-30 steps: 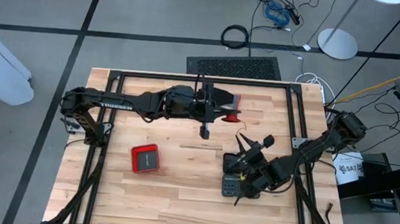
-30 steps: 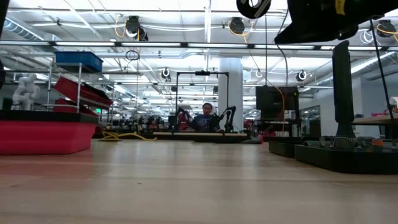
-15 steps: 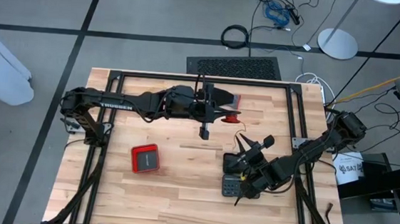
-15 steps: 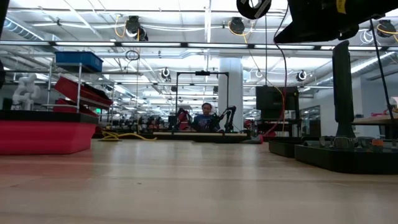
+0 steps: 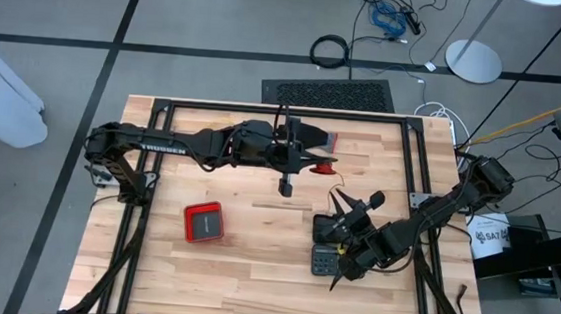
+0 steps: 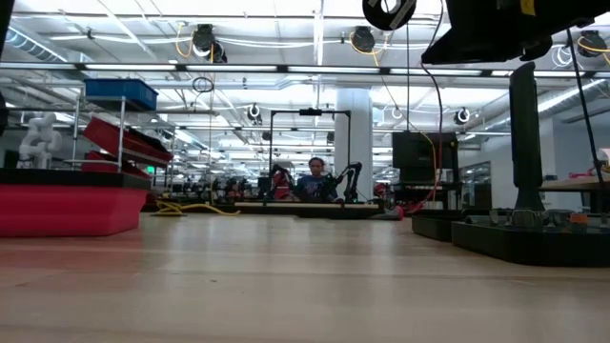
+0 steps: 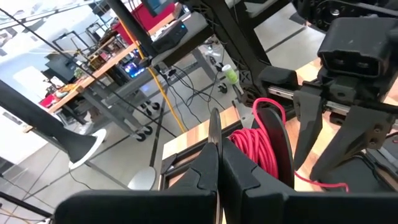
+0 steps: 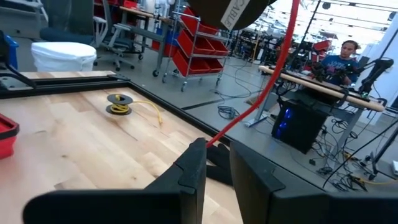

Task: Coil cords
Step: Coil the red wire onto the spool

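A red cord [image 7: 261, 140] is wound on a black spool [image 7: 283, 146] that hangs in the air over the table's middle [image 5: 328, 164]. My left gripper [image 7: 217, 146] is shut right beside the spool. The cord's free run [image 8: 261, 93] goes from the spool [image 8: 230, 9] down to my right gripper [image 8: 216, 163], which stands nearer the table's front [image 5: 345, 207], part open at it. A second spool, with yellow cord [image 8: 119, 104], rests flat on the table. My left gripper comes level from the table's left, and the spool's black flange [image 7: 281, 168] sits against its fingers. The fingers themselves hide the place of contact. The spool is clear of the table, standing on edge. My right gripper does not yet pinch the red cord's free run [image 8: 214, 140] between its two fingers, which point about level. A single strand rises from them in a gentle curve toward the spool above.
A red bin [image 5: 203, 221] sits left of centre on the wood table. A black box [image 5: 326, 253] lies under my right arm. A black frame [image 5: 284, 110] rings the table. A person sits at a bench far behind [image 8: 343, 59].
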You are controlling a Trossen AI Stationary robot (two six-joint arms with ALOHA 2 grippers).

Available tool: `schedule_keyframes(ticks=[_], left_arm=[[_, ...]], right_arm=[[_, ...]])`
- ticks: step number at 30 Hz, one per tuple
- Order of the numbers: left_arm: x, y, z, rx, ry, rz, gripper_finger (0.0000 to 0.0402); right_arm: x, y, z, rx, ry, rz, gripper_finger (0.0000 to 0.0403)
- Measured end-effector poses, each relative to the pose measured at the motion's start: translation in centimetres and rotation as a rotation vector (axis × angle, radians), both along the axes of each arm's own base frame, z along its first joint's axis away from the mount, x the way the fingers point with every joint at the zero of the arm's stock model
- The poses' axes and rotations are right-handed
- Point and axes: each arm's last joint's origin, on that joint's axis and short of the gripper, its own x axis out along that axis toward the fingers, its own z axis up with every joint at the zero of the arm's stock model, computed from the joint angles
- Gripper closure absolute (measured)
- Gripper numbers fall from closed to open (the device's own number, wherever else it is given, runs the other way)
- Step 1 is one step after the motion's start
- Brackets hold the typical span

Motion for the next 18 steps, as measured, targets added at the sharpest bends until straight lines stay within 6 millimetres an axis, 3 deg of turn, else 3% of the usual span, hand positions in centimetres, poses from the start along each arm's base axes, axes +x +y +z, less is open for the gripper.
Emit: schedule_keyframes(ticks=[13, 18], left_arm=[[0.02, -0.36, 0.00, -0.016, -0.001, -0.043, 0.0402], [0.03, -0.68, 0.00, -0.032, -0.001, -0.060, 0.0402]], right_arm=[[0.20, -0.44, 0.11, -0.033, -0.024, -0.037, 0.0345], [0.38, -0.78, 0.13, -0.034, -0.022, -0.051, 0.0373]])
